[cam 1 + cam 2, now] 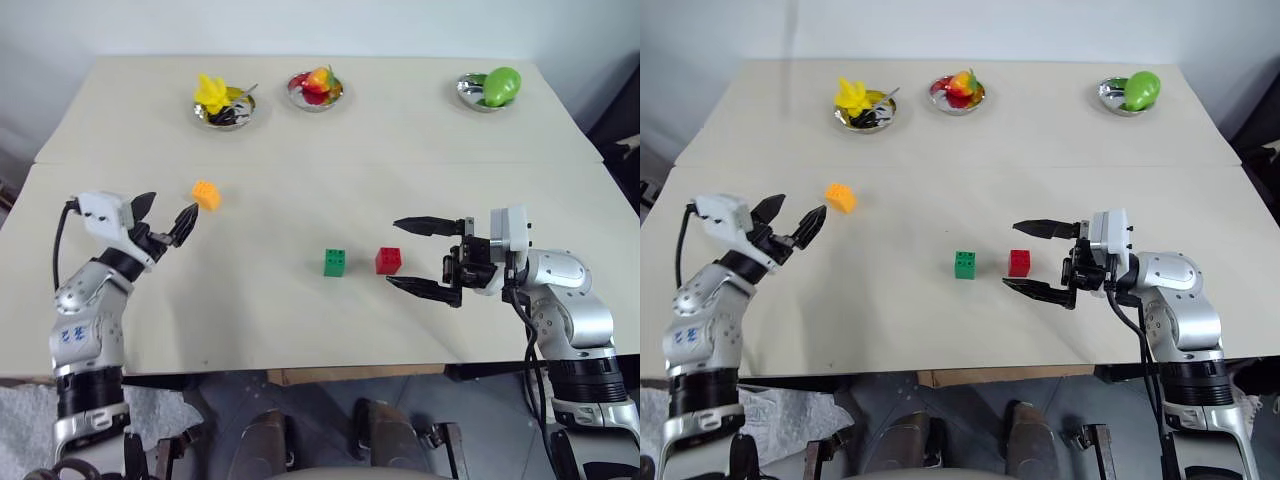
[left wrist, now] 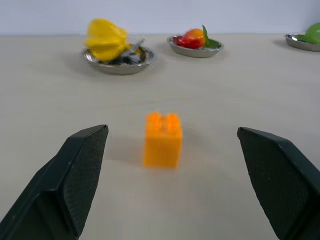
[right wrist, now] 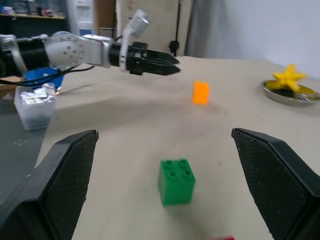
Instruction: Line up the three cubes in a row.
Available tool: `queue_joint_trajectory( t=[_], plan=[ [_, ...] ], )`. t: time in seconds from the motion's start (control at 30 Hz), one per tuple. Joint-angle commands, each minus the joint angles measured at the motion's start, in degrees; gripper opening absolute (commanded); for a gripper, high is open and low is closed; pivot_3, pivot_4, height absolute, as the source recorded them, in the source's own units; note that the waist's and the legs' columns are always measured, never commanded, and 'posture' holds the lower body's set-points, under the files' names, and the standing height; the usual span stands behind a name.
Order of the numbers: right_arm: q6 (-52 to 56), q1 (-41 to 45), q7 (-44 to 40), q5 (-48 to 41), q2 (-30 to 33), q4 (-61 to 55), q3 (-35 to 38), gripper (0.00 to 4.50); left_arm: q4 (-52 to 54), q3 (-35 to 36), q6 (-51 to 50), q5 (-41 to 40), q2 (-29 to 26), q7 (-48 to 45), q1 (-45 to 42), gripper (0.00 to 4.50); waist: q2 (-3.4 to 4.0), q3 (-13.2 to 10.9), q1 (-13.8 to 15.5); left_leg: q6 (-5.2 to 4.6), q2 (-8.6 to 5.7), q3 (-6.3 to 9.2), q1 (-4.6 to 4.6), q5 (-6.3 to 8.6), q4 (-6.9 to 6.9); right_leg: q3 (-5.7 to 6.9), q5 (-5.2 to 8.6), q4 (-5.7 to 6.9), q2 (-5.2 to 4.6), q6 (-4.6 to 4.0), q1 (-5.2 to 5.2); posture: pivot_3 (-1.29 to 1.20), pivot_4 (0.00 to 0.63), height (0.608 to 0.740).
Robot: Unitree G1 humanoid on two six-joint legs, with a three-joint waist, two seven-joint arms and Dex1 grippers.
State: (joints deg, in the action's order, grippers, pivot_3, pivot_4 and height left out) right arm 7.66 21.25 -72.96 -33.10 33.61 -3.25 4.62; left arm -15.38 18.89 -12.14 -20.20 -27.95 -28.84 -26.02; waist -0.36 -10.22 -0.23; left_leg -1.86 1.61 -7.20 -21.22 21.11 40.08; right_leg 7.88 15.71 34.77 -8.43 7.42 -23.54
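Three cubes (image 1: 336,262) on a pale tabletop (image 1: 300,130) beneath white wall (image 1: 300,25).

My two head eyes look forward and down over the whole tabletop (image 1: 300,310), sharing nearly the same scene. My left wrist camera sits low and close, facing the orange cube (image 2: 162,140) and the far bowls (image 2: 119,62). My right wrist camera looks level across the tabletop, also catching that orange cube.

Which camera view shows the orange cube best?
The left wrist view: the orange cube stands close and central, its studs visible, between the open left gripper fingers. Both eye views show it small on the table; the right wrist view shows it small and distant.
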Motion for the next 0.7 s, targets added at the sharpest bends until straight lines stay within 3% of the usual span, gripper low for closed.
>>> queue_joint_trajectory(
  t=[0.03, 0.23, 0.3, 0.5, 0.57, 0.7],
  plan=[
    [0.64, -0.72, 1.46, -1.02, 0.28, -3.84, 0.81, 4.50, -8.55, -3.31, 3.21, 3.48, -1.42, -2.22, -5.77, 4.36, 0.00, 0.00, -0.06, 0.01, 0.00, -0.03, 0.02, 0.00, -0.02, 0.08, 0.01, 0.00, 0.01, -0.02, 0.00, 0.00, 0.150, 0.740],
    [1.58, -2.75, 3.49, -1.11, 0.16, -6.27, 1.03, 4.50, -24.46, -4.99, 6.45, 8.26, -2.29, 2.60, -15.42, 4.22, -0.02, -0.01, 0.02, 0.03, 0.04, -0.51, 0.01, -0.01, -0.02, 0.12, 0.02, -0.04, 0.02, -0.02, 0.01, 0.00, 0.150, 0.740],
    [1.64, -3.13, 4.04, -1.14, 0.16, -6.84, 1.12, 4.50, -25.72, -5.19, 6.91, 8.37, -2.20, 2.56, -16.11, 3.80, -0.02, -0.01, 0.03, 0.03, 0.03, -0.53, 0.01, -0.01, -0.01, 0.09, 0.01, -0.03, 0.01, -0.01, 0.01, 0.00, 0.150, 0.740],
    [1.28, -4.64, 5.63, -1.18, 0.02, -8.53, 1.41, 4.50, -25.82, -5.51, 8.27, 7.34, -2.91, -2.53, -15.33, 1.93, -0.03, -0.02, 0.12, 0.03, 0.04, -0.54, 0.00, -0.01, 0.00, 0.09, 0.01, -0.03, 0.01, -0.01, 0.00, 0.00, 0.150, 0.740],
    [1.19, -5.34, 5.83, -1.35, 0.29, -8.95, 1.76, 4.50, -26.39, -5.29, 10.34, 6.13, -3.52, -7.64, -15.63, 1.46, -0.03, -0.02, 0.12, 0.03, 0.04, -0.54, 0.00, -0.01, 0.00, 0.09, 0.01, -0.03, 0.00, -0.01, 0.01, 0.00, 0.150, 0.740],
    [1.65, -6.82, 5.59, -1.92, 1.74, -9.81, 3.05, 4.50, -25.89, -7.36, 13.86, 3.09, -6.02, -27.27, -15.20, 1.47, -0.03, -0.02, 0.03, 0.03, 0.04, -0.56, 0.00, -0.01, 0.00, 0.09, 0.01, -0.03, 0.01, -0.01, 0.00, 0.00, 0.150, 0.740]
  ],
)
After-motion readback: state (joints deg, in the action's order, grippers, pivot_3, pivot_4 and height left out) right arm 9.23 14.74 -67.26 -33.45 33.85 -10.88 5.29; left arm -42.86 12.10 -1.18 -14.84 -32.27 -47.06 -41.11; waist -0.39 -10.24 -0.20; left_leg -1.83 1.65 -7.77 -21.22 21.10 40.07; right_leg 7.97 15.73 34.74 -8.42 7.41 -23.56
